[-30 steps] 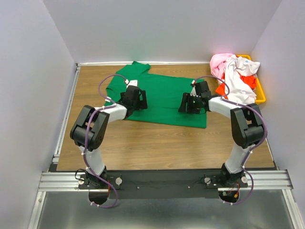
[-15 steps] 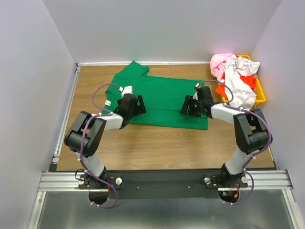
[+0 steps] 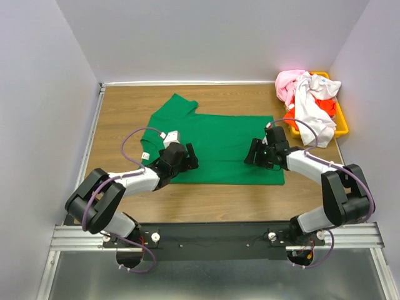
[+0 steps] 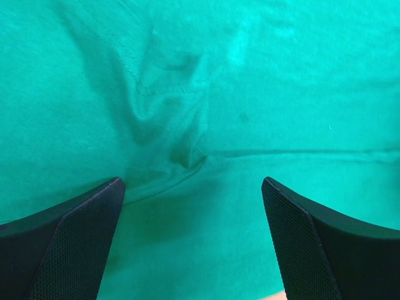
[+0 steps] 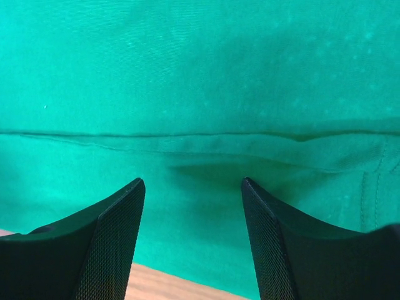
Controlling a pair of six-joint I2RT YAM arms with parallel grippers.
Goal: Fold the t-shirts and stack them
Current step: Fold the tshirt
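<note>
A bright green t-shirt point(image 3: 219, 147) lies spread flat on the wooden table, with a small white neck label point(image 3: 171, 134) near its left side. My left gripper point(image 3: 187, 164) is open, low over the shirt's near left edge; in the left wrist view point(image 4: 190, 181) green cloth with a small pucker point(image 4: 181, 150) fills the space between the fingers. My right gripper point(image 3: 255, 155) is open over the shirt's near right edge; the right wrist view point(image 5: 192, 181) shows a hem fold point(image 5: 187, 140) ahead. Pink point(image 3: 289, 81), white point(image 3: 312, 106) and orange-red point(image 3: 294, 117) t-shirts are heaped at the back right.
A yellow-orange plastic bin point(image 3: 342, 122) holds the heaped shirts at the back right, against the right wall. Bare wood point(image 3: 219, 200) runs between the green shirt and the metal rail point(image 3: 212, 234) at the near edge. Grey walls close in the left, back and right.
Both grippers have moved toward the near edge of the table, and the green shirt has shifted nearer and slightly to the right with them.
</note>
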